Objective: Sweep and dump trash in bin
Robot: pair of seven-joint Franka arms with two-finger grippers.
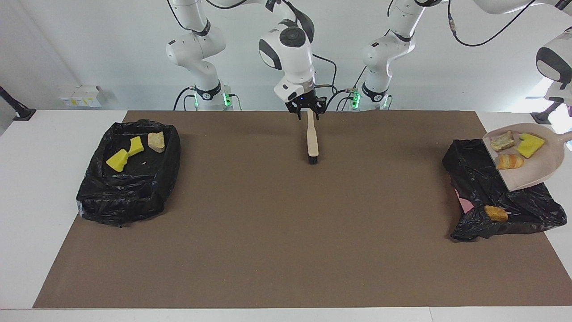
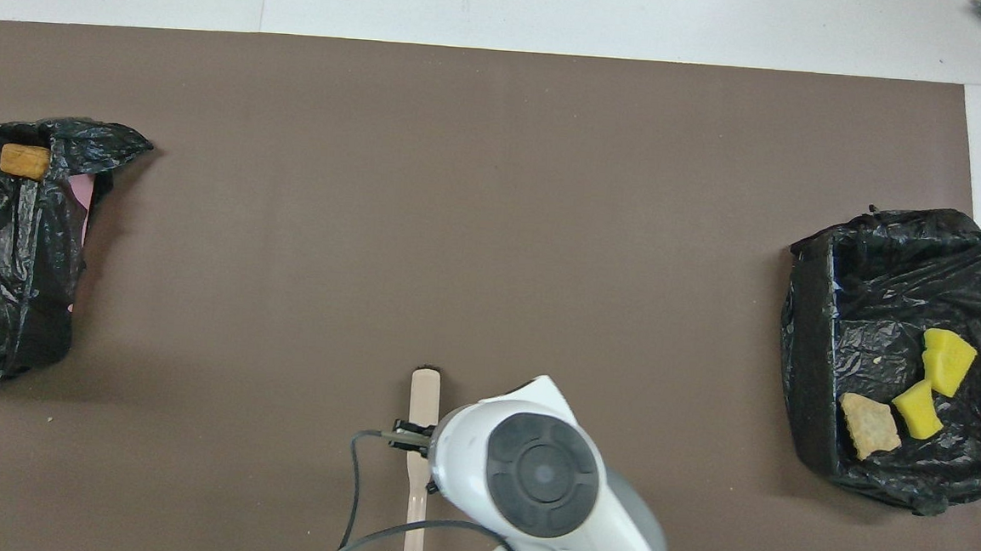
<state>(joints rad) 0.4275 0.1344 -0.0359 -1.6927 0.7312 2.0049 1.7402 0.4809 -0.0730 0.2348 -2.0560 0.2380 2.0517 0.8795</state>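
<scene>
Dumping in hand. My left gripper point(image 1: 569, 112), shut on its handle, holds the dustpan point(image 1: 536, 170) over the bin point(image 1: 527, 201) at the left arm's end. The trash point(image 1: 530, 145) lies on the dustpan, whose lip points down into the bin. Next: steeper tilt. My right gripper point(image 1: 307, 112) moves open high above the brush point(image 1: 312, 138), its long axis running away from the robots.

A brown mat point(image 1: 286, 232) covers most of the white tabletop point(image 1: 35, 201), while a small white box point(image 1: 80, 96) sits off its corner at the right arm's end, near the wall.
</scene>
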